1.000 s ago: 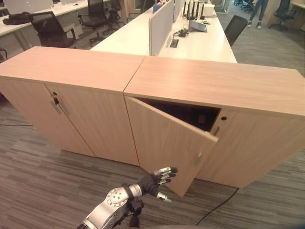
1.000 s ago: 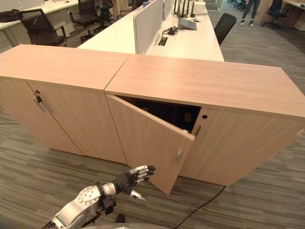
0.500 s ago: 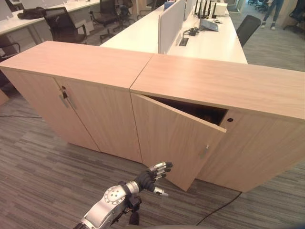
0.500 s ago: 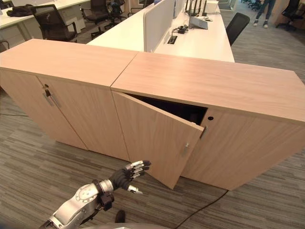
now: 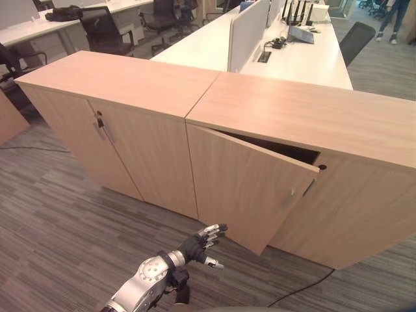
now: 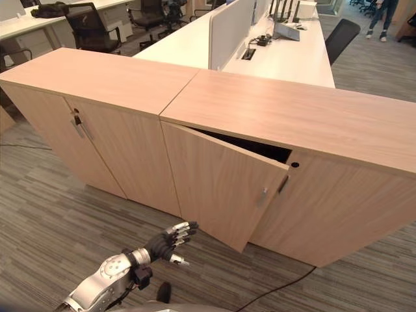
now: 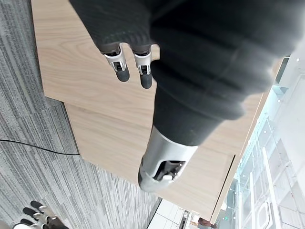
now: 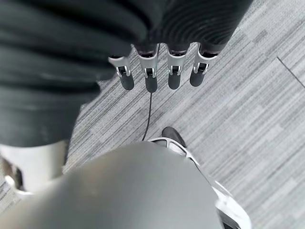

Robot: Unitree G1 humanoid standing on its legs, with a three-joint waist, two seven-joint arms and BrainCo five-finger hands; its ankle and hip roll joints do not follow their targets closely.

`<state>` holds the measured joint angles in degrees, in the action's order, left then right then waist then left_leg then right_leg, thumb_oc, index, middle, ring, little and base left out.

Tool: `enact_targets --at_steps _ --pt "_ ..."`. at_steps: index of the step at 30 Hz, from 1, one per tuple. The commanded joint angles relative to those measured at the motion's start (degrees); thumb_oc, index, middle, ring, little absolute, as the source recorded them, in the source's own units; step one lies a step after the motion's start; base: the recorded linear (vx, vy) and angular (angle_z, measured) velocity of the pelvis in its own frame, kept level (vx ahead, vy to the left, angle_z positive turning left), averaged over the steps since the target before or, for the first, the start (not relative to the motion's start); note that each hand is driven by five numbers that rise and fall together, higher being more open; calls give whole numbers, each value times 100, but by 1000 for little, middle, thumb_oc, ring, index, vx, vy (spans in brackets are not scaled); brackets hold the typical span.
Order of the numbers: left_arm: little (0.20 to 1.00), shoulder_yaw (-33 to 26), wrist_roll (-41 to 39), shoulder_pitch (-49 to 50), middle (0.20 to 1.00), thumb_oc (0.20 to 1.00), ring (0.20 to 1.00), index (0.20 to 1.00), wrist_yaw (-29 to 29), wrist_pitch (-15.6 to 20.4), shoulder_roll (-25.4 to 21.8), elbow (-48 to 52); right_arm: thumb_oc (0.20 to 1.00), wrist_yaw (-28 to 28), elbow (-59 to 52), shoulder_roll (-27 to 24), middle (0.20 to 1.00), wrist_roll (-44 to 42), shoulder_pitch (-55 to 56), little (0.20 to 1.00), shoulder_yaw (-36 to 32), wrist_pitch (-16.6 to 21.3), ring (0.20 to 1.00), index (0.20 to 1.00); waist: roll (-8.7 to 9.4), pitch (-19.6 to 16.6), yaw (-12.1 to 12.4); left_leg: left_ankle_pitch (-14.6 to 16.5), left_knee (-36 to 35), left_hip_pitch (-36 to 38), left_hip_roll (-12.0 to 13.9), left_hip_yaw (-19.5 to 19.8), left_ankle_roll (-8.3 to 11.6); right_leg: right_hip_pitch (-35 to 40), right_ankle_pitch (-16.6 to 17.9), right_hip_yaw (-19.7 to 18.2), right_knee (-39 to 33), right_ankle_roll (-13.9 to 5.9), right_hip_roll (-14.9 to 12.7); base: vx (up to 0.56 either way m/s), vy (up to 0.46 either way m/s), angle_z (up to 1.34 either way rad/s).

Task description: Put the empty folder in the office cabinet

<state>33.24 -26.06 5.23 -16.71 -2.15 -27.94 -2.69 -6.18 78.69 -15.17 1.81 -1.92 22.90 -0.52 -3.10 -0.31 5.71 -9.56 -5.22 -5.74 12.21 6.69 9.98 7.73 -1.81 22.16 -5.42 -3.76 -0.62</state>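
A light wooden office cabinet [image 5: 305, 114] stands before me, its left door [image 5: 247, 188] ajar, hinged on the left. A dark gap [image 5: 286, 148] shows behind the door's top edge. The door carries a small metal handle [image 5: 288, 198] near its free edge. My left hand [image 5: 198, 246] hovers low over the carpet just in front of the door's lower corner, fingers [image 7: 123, 71] straight, touching nothing. My right hand [image 8: 150, 78] hangs over the carpet with straight fingers and holds nothing.
A second matching cabinet [image 5: 123, 78] with shut doors adjoins on the left. White desks [image 5: 305, 55] with a divider screen and black chairs [image 5: 107, 29] stand behind. A person's legs [image 5: 393, 19] show at the far right. Grey carpet [image 5: 65, 221] lies in front.
The camera has moved, so the cabinets sit further right in the picture. The door's gap looks narrower. My left hand stays open, a little lower and further from the door.
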Motion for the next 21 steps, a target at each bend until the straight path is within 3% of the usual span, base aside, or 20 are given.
enact_targets --at_steps 1,9,15,17,18,21 --pt "1000 12 -148 -329 1000 1000 1000 1000 92 270 118 26 1000 65 -215 25 1000 136 -115 1000 297 42 1000 1000 -149 46 75 89 22 -114 266 166 205 -174 -447 43 42 30 126 -7 -60 -4" --pt "1000 147 -149 -627 1000 1000 1000 1000 249 318 280 -122 1000 101 -300 78 1000 95 -123 1000 411 57 1000 1000 -203 124 -17 -9 22 -104 315 -27 247 -136 -469 62 42 90 187 -18 -44 -1" --pt "1000 26 -314 -581 1000 1000 1000 1000 429 351 460 -677 1000 110 -358 56 1000 84 -149 1000 444 48 1000 1000 -151 350 -40 -110 238 -231 334 -421 195 -88 -455 176 42 162 174 -46 -33 5" --pt "1000 -181 -703 -434 1000 1000 1000 1000 531 360 614 -1091 1000 96 -357 68 1000 90 -204 1000 500 16 1000 1000 6 514 -34 267 973 -434 266 -612 -13 -159 -361 190 42 221 68 -138 -70 6" --pt "1000 -400 -967 -328 1000 1000 1000 1000 618 350 728 -1496 1000 92 -355 69 1000 55 -212 1000 522 18 1000 1000 128 563 16 610 1449 -508 92 -595 -87 -199 -309 186 42 246 -21 -109 -58 5" --pt "1000 -809 -1217 -198 1000 1000 1000 1000 832 295 1103 -2595 1000 72 -357 76 1000 -5 -175 1000 494 -7 1000 1000 290 594 34 1157 2231 -591 -249 -571 -297 -265 -222 145 42 222 -148 -28 -1 16"
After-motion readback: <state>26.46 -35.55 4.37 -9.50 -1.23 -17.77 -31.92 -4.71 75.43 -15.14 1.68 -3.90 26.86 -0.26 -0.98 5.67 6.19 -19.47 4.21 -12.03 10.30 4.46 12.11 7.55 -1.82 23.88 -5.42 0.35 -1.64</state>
